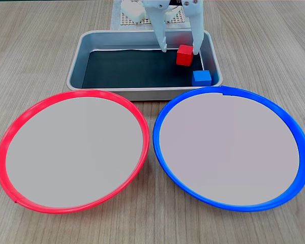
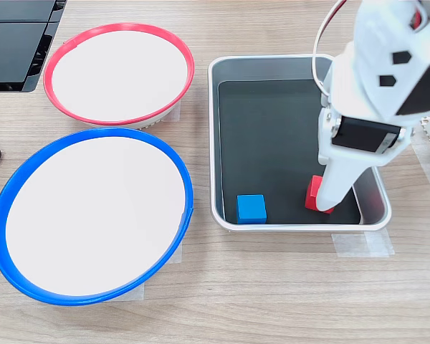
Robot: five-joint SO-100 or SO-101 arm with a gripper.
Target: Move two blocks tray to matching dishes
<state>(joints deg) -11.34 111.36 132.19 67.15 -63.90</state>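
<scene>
Right now, the scene by parts:

Gripper: the white gripper [image 1: 179,50] reaches down into the tray in a fixed view, its two fingers spread apart. One finger tip [image 1: 163,48] stands on the dark floor left of the red block; the other finger comes down at the block's right top corner. The jaws straddle the block and are not clenched on it. In a fixed view from the side, the gripper [image 2: 328,201] comes down onto the red block, whose right part it hides.

Red block: the red block [image 1: 184,55] sits on the tray floor near the right wall; in a fixed view [image 2: 313,193] it lies near the tray's lower rim.

Blue block: the blue block [image 1: 201,78] sits in the tray's front right corner, just beside the red one but apart from it; seen again [image 2: 251,208] against the lower rim.

Tray: the tray [image 1: 142,93], silver with a black bottom, stands behind both dishes; its rim [image 2: 213,143] is taped to the table at one corner.

Red-rimmed dish: the red-rimmed dish [image 1: 10,129] lies front left, empty [image 2: 57,57].

Blue-rimmed dish: the blue-rimmed dish [image 1: 295,132] lies front right, empty, close beside the red-rimmed one [image 2: 3,201].

Table: wood-grain table [image 1: 40,40].
</scene>
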